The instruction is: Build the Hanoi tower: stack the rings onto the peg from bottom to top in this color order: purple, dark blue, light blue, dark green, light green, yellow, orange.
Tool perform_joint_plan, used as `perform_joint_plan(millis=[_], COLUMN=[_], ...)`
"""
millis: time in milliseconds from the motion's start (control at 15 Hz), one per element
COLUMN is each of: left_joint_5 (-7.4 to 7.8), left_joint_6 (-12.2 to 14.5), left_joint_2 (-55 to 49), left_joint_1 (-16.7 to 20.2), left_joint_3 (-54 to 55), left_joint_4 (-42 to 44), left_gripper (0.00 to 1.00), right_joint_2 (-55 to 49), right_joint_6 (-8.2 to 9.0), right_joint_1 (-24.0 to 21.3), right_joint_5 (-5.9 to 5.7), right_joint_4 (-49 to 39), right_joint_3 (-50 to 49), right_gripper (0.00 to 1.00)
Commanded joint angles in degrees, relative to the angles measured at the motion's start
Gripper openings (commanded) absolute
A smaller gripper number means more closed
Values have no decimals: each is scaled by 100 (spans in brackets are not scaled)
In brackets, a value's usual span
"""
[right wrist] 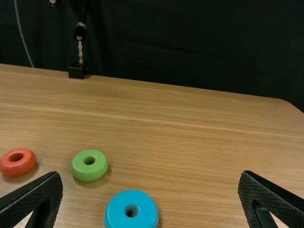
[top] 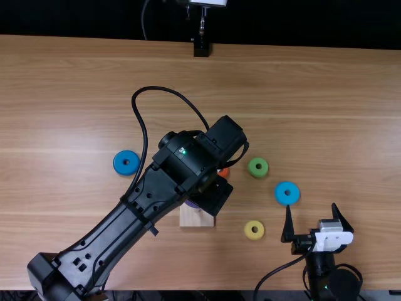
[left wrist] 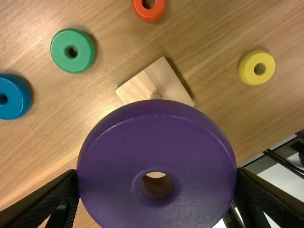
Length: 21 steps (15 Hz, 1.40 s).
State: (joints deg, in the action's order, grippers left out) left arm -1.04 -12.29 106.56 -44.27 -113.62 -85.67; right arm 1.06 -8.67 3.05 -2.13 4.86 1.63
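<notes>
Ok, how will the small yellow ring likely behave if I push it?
The yellow ring, lying flat on the light brown wooden table, will probably slide rather than roll. Its round outline could let it roll if stood on edge. Its thick, solid-looking body should stay stiff.

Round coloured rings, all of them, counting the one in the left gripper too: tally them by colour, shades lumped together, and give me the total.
Purple: 1, the thick purple ring
Blue: 2, one dark blue ring, one light blue ring
Green: 2, one dark green ring, one light green ring
Yellow: 1, the yellow ring
Orange: 1, the orange ring
Total: 7
</notes>
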Motion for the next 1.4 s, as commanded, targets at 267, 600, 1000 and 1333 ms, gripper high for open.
perform_joint_plan(millis=[267,600,1000,1333], left_joint_5=[30,83,114,125], left_joint_6=[-57,-47,-47,-36], left_joint_2=[321,295,233,-48], left_joint_1=[-64,-99,-29,129], left_joint_3=[-143,-125,209,323], left_joint_4=[3,3,-8,277], left_gripper=[0,0,100,100], right_joint_2=[-106,-106,-106,-106], right_joint_6=[33,33,33,33], right_joint_1=[-68,-68,-59,-68], right_joint_5=[-61,-51,-51,-61], right_joint_4=[68,68,68,68], right_joint_3=[-75,-75,-66,-66], right_gripper=[100,100,100,100])
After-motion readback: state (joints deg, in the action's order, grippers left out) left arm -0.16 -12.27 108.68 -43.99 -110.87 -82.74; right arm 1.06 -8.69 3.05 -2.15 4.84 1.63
